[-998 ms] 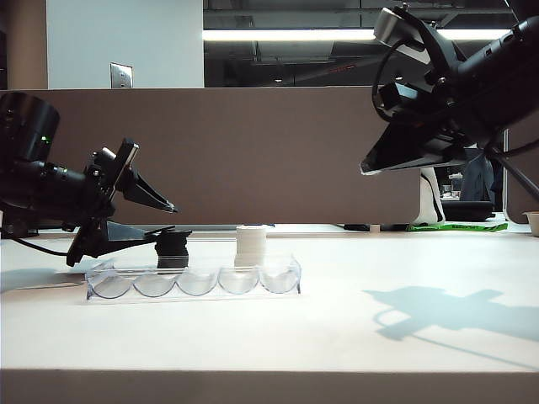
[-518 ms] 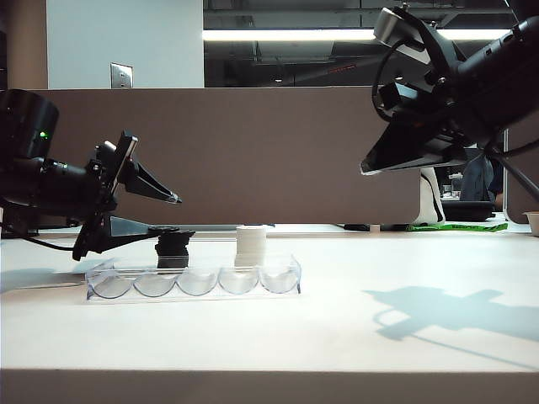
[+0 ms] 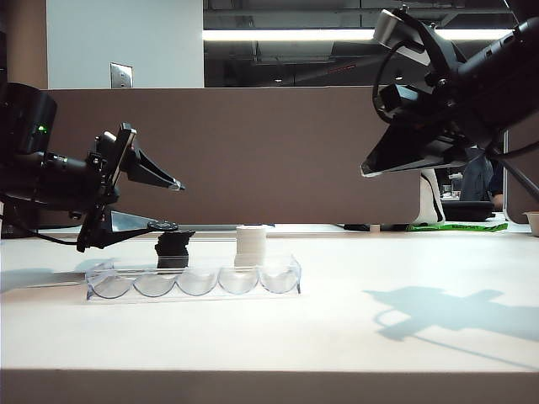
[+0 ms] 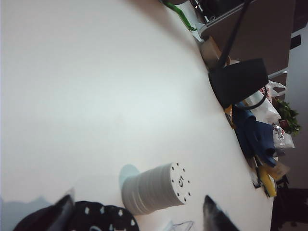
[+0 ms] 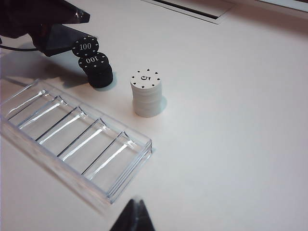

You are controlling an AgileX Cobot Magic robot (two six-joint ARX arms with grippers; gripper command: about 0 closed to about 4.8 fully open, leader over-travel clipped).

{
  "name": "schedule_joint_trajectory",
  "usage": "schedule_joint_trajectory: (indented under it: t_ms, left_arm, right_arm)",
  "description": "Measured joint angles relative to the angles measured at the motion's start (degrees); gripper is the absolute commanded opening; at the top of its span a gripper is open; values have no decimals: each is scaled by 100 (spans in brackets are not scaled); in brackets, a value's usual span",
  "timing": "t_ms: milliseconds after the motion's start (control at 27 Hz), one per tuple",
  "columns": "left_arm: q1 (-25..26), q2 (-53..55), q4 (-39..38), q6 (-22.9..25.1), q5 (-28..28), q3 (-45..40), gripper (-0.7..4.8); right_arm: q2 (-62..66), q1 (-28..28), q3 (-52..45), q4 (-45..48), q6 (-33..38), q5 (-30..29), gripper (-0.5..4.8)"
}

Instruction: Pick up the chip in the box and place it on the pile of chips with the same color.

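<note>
Nearest on the table (image 3: 354,337), the clear box (image 5: 72,144) is seen with all five slots empty. Just behind it, the pile of chips (image 5: 98,72) stands beside a taller white stack (image 5: 147,94). The chip (image 5: 85,46) lies on the lower finger of the left tool (image 3: 164,206), above the pile and slightly off it; the fingers are spread, nothing clamped. Judged light, stiff and slick, it is best pinched by the rim. The right tool (image 5: 132,216) hangs high, shut and empty.
</note>
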Motion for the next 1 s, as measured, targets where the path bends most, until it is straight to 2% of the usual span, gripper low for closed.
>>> schedule_joint_trajectory:
  t_ms: [518,592,703,998]
  left_arm:
    - [-39,-4,4,0,273,0,347]
    - [-39,-4,4,0,275,0,359]
    - [-39,-4,4,0,273,0,405]
    - [-39,-4,4,4,236,0,409]
  right_arm:
    - [2,0,0,0,-4,39,-6]
    - [2,0,0,0,-4,39,-6]
    - [2,0,0,0,-4,39,-6]
    - [2,0,0,0,-2,39,-6]
